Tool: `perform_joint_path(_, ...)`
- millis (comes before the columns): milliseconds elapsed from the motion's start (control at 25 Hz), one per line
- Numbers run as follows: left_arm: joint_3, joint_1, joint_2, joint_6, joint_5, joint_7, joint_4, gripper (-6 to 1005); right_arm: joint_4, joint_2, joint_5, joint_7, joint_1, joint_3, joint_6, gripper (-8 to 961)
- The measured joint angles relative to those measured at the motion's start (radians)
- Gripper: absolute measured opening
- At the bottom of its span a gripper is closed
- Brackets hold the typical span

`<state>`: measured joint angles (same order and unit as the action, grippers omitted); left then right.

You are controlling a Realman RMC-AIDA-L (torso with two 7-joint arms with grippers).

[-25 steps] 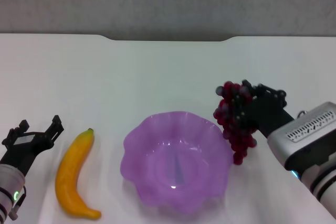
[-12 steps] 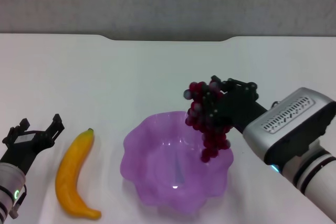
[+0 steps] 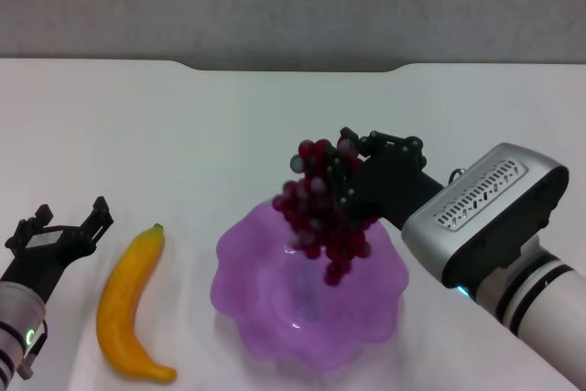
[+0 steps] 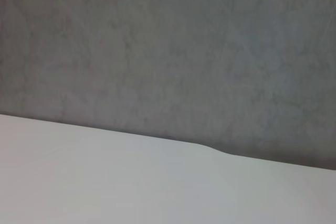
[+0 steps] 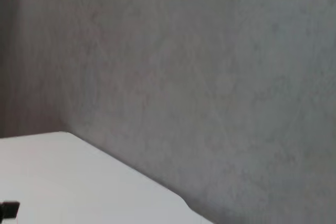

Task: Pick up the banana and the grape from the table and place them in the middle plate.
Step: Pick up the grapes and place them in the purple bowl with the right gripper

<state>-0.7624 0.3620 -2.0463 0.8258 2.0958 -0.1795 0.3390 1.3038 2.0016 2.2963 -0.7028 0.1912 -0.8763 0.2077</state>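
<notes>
At the table's [image 3: 275, 125] near left corner the left gripper [image 3: 57, 237] rests with fingers spread wide. Beside it lies the banana [image 3: 130, 305]. Right gripper [image 3: 352, 191] clasps the grape [image 3: 322, 208], hanging above the middle plate [image 3: 265, 318] by the near edge.

A lab-style test bench is suggested: a plain white worktop [image 3: 275, 125] is set against a bare grey wall [image 3: 293, 2].
</notes>
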Motion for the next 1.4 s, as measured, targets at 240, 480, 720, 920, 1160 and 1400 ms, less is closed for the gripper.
perform_joint_path(240, 0.0, 0.001, -0.001, 0.004, 0.0, 0.0, 0.002, 883, -0.085, 0.006, -0.036, 0.009, 0.052, 0.025, -0.025, 215)
perform_joint_path(480, -0.001, 0.002, -0.001, 0.006, -0.001, 0.0, 0.003, 882, -0.156, 0.007, -0.111, 0.01, 0.133, 0.034, -0.112, 216)
perform_joint_path(720, -0.002, 0.0, -0.001, 0.007, -0.001, -0.002, 0.001, 883, -0.186, 0.007, -0.117, 0.011, 0.125, 0.035, -0.117, 211)
perform_joint_path(920, -0.003, -0.003, -0.001, 0.007, -0.002, -0.003, 0.0, 883, -0.203, 0.004, -0.141, 0.012, 0.12, 0.011, -0.13, 208)
perform_joint_path(1160, -0.002, 0.001, -0.002, 0.007, -0.002, -0.001, 0.0, 882, -0.242, 0.006, -0.163, 0.017, 0.134, -0.028, -0.179, 207)
perform_joint_path(1400, -0.001, 0.001, -0.002, 0.006, -0.002, -0.002, 0.0, 883, -0.258, 0.005, -0.165, 0.014, 0.145, -0.027, -0.179, 326)
